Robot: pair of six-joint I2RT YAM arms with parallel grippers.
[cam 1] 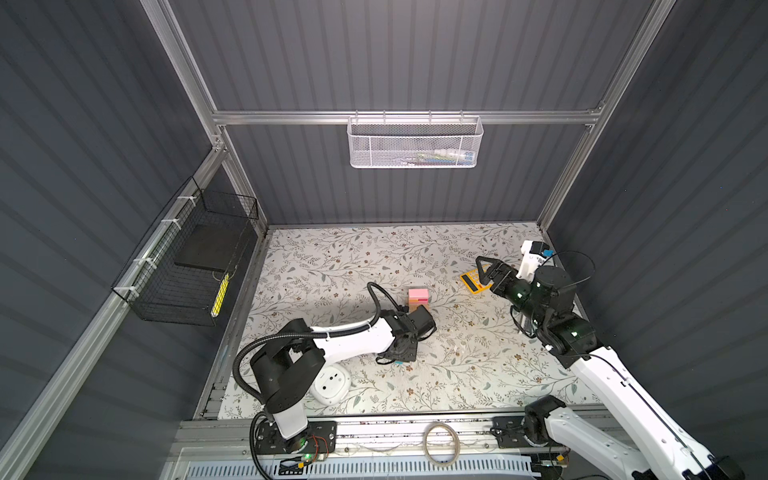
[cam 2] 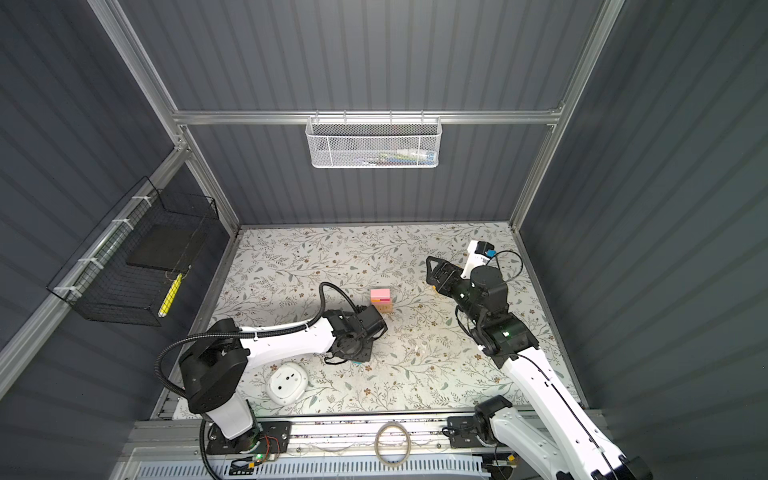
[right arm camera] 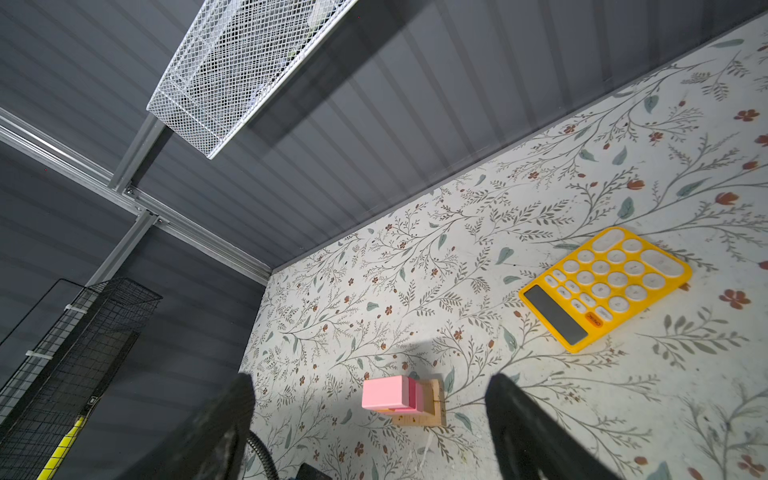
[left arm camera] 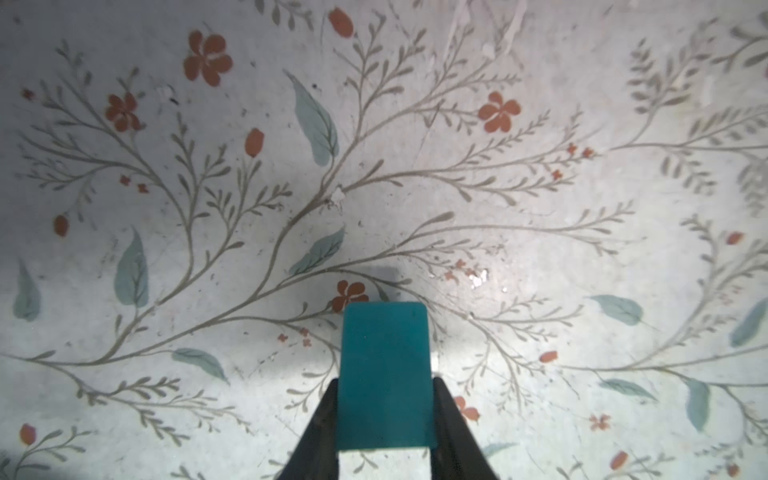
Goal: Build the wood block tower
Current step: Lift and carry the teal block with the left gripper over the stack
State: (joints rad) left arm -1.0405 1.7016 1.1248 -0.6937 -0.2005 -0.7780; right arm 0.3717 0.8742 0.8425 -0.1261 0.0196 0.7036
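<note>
Tower (cam 1: 418, 300) noted mid-worktop (cam 1: 332, 266), pink slab (right arm camera: 382, 391) uppermost. Teal block (left arm camera: 384, 365) clamped in left end effector (left arm camera: 384, 386). Right end effector (cam 1: 484, 272) spread wide, empty.

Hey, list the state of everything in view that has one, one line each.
left gripper, shut on the teal block
teal block, gripped, not yet on the tower
right gripper, open and empty
tower, upright, topped by a pink slab
yellow calculator, flat, keys up, screen dark
white round device, lying flat
</note>
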